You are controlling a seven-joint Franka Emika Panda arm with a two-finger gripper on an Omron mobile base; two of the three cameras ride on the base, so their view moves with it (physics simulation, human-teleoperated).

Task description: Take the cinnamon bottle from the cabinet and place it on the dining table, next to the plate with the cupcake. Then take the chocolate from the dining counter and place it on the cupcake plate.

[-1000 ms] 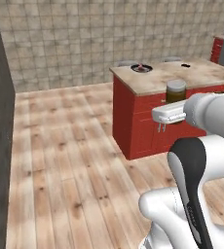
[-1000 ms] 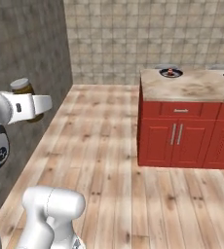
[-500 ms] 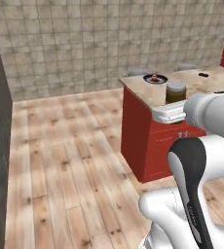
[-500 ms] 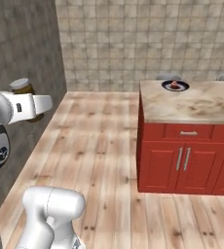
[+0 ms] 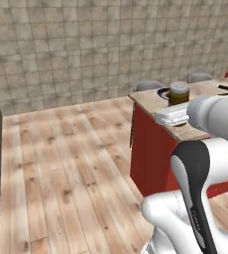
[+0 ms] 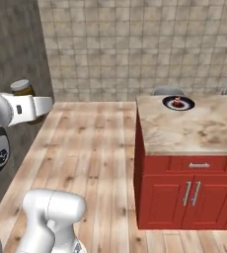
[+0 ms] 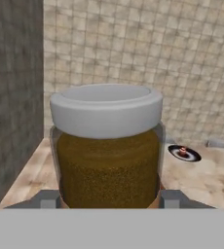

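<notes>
1. The cinnamon bottle [image 7: 106, 148] stands upright and close in the hand view, its grey lid on top and brown contents below; its base is cut off at the bottom, so no label shows.
2. The pincer [image 7: 106, 198] is clamped on the cinnamon bottle: a grey finger tip [image 7: 46, 198] shows at each lower side of the jar, pressed against its wall.
3. In the left base view the cinnamon bottle [image 5: 179, 93] rises above the white hand of the pincer [image 5: 173, 115], which hides its lower half; in the right base view only the lid and upper part of the cinnamon bottle [image 6: 22, 88] show behind the white hand [image 6: 32, 106].
4. Beyond the jar lies the bench [image 6: 199, 131], the red-based island with a marbled top. The jar is held in the air, off the bench's near end and well apart from the plate.
5. The plate [image 6: 178, 103] sits near the far left corner of the bench, with the cupcake [image 6: 177, 102] on it, tiny and red-topped. The hand view shows the same plate [image 7: 184, 153] to the right of the jar.
6. In the left base view the plate [image 5: 163, 93] is mostly hidden behind the jar; only a dark edge shows.
7. A small dark thing [image 5: 224, 88] lies farther along the bench; it is too small to tell what it is.
8. Grey chair backs [image 6: 167, 91] peek over the bench's far edge, before the tiled wall [image 6: 135, 44].
</notes>
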